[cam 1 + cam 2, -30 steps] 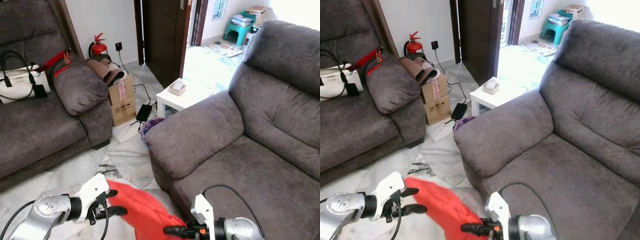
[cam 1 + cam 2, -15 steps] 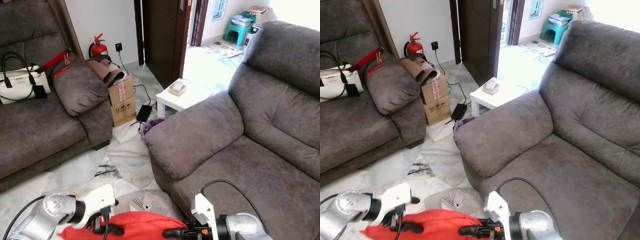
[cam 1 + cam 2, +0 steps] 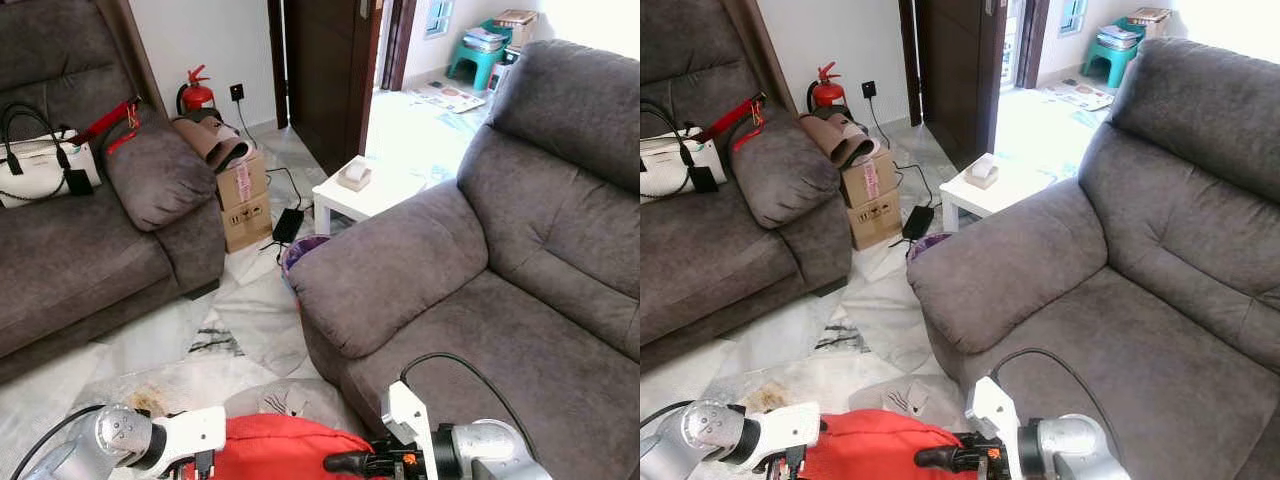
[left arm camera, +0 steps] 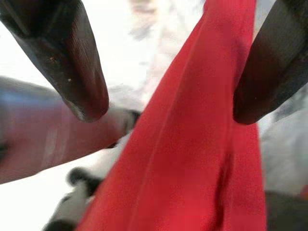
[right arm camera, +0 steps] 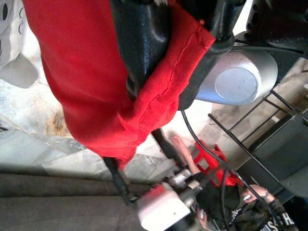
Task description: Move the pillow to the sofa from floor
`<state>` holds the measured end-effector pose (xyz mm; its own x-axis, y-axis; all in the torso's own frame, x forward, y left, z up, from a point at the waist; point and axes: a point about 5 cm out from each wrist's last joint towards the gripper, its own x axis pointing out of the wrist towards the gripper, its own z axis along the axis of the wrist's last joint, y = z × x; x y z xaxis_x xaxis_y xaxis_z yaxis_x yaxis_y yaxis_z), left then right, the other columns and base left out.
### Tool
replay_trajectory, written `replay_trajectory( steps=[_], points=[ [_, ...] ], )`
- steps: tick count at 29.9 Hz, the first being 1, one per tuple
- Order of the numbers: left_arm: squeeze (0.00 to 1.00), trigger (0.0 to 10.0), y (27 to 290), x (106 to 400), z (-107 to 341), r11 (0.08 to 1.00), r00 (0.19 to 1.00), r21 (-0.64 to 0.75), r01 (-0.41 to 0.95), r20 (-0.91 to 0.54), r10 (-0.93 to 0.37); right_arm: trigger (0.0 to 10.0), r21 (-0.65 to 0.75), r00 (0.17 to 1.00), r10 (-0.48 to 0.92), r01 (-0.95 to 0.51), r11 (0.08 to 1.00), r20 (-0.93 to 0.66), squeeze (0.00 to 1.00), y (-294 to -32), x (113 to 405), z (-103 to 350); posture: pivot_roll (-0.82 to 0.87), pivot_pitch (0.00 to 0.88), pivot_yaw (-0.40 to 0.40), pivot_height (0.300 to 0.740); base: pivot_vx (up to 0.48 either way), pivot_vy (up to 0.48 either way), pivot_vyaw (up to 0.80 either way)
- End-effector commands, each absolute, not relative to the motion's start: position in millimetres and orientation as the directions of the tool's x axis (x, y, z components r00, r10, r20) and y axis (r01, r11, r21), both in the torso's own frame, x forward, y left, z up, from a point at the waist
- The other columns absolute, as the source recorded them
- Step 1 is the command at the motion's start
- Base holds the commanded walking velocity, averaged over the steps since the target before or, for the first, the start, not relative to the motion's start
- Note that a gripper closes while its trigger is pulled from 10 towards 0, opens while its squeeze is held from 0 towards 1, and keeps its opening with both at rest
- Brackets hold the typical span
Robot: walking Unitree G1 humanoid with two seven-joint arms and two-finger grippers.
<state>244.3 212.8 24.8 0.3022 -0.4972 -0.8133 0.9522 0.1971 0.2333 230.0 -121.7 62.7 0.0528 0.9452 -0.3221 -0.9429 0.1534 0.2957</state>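
Left eye view: marble floor [image 3: 250,320] between grey sofas [image 3: 520,300]; right hand [image 5: 159,91] pinches red pillow [image 3: 285,450], left hand [image 4: 168,110] wide.

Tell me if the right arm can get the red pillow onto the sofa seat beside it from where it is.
Probably yes. The right gripper is pinching the red pillow's edge, and the sofa seat lies right beside that arm. The left gripper's fingers straddle the pillow too.

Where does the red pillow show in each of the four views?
Left eye: red pillow at bottom centre, between both hands.
Right eye: bottom centre.
Left wrist: a red band between the fingers.
Right wrist: red cloth under the black fingers.
Shared landmark: grey sofa armrest.
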Motion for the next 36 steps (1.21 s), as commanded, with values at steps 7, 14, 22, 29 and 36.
replay_trajectory(
  steps=[7, 14, 22, 29, 36],
  points=[
    [0.00, 10.0, 213, 244, 12, 0.225, 0.379, 0.306, 0.925, -0.791, -0.480, 10.0, 0.221, 0.014, 0.972, -0.973, 0.068, -0.234, 0.00, -113, 235, 89, 0.07, 0.056, 0.023, 0.740, 0.000, 0.000, 0.00],
    [0.00, 10.0, 216, 243, 7, 0.243, 0.409, 0.330, 0.912, -0.778, -0.478, 10.0, 0.238, 0.022, 0.974, -0.968, 0.078, -0.227, 0.00, -114, 231, 85, 0.12, 0.053, 0.032, 0.740, 0.000, 0.000, 0.00],
    [0.00, 10.0, 212, 244, 9, 0.259, 0.429, 0.342, 0.903, -0.751, -0.502, 10.0, 0.238, 0.014, 0.967, -0.968, 0.076, -0.253, 0.00, -123, 234, 85, 0.13, 0.054, 0.003, 0.740, 0.000, 0.000, 0.00],
    [0.00, 10.0, 210, 253, 16, 0.263, 0.435, 0.347, 0.900, -0.732, -0.524, 10.0, 0.247, -0.017, 0.963, -0.968, 0.051, -0.269, 0.00, -127, 232, 86, 0.13, 0.050, -0.012, 0.740, 0.000, 0.000, 0.00],
    [0.00, 10.0, 208, 256, 19, 0.257, 0.434, 0.350, 0.901, -0.726, -0.534, 10.0, 0.242, -0.037, 0.954, -0.970, 0.038, -0.299, 0.00, -134, 232, 87, 0.12, 0.051, -0.019, 0.740, 0.000, 0.000, 0.00]
  ],
)
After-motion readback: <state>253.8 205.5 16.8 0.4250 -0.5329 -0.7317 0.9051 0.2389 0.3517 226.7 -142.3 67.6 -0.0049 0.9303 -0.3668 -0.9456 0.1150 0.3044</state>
